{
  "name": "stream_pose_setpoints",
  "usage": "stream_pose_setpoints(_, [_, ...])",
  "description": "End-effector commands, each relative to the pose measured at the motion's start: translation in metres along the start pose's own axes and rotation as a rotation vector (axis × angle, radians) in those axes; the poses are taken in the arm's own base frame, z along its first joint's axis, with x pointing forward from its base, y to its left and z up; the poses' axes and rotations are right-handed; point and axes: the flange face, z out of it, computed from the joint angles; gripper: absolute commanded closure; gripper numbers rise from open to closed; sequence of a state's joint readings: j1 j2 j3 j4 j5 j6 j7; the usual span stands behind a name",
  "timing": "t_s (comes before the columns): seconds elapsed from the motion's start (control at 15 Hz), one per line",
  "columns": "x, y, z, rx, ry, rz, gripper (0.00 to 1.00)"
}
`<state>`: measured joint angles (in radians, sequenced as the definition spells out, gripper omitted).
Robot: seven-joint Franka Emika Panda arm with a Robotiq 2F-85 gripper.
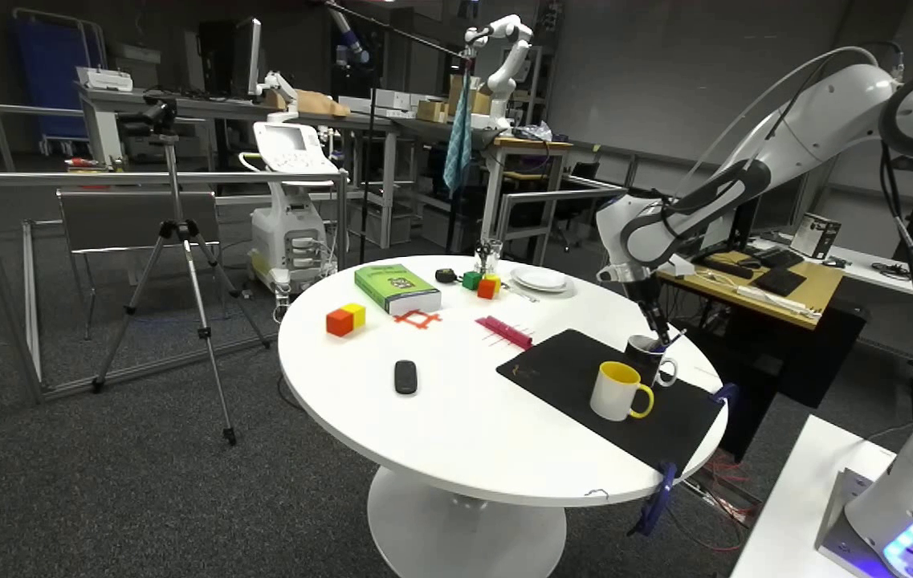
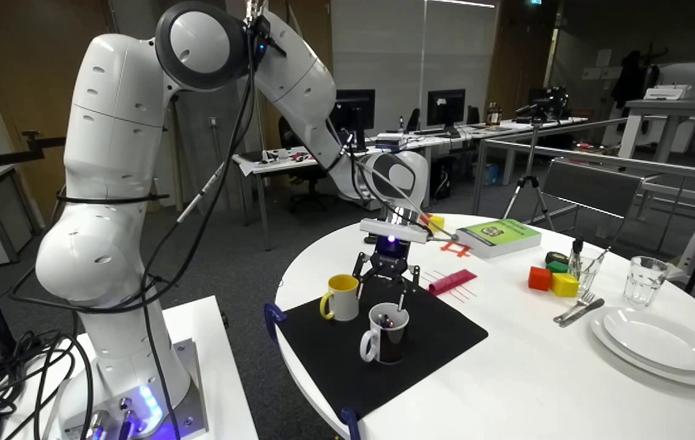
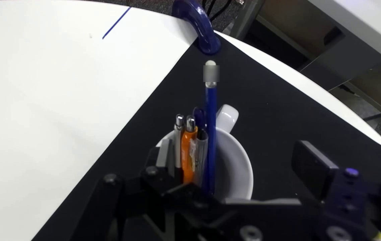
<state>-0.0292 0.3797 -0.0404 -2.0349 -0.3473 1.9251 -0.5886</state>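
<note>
Pens (image 3: 187, 152), slim and smooth, stand in a round, glossy mug (image 2: 391, 341), the wide-spread pincer (image 3: 239, 159) gripping nothing.

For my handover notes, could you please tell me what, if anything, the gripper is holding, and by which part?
Nothing is held: the gripper stands wide open, gripping neither the pens nor the dark mug.

Book (image 2: 497, 235), cutlery (image 2: 581, 312) and plates (image 2: 659, 339) are set well apart from pincer (image 2: 381, 300); pink piece (image 2: 452, 282) is seen nearer.
</note>
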Motion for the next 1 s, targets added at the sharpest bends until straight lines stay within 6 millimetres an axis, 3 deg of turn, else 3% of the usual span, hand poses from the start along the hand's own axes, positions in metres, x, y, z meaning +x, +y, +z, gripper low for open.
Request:
stream_pose_setpoints(0.0, [0.0016, 0.0093, -0.0035, -0.025, 0.015, 0.017, 0.04])
stream_pose_setpoints(0.93, [0.0103, 0.0163, -0.0069, -0.047, 0.046, 0.053, 0.0])
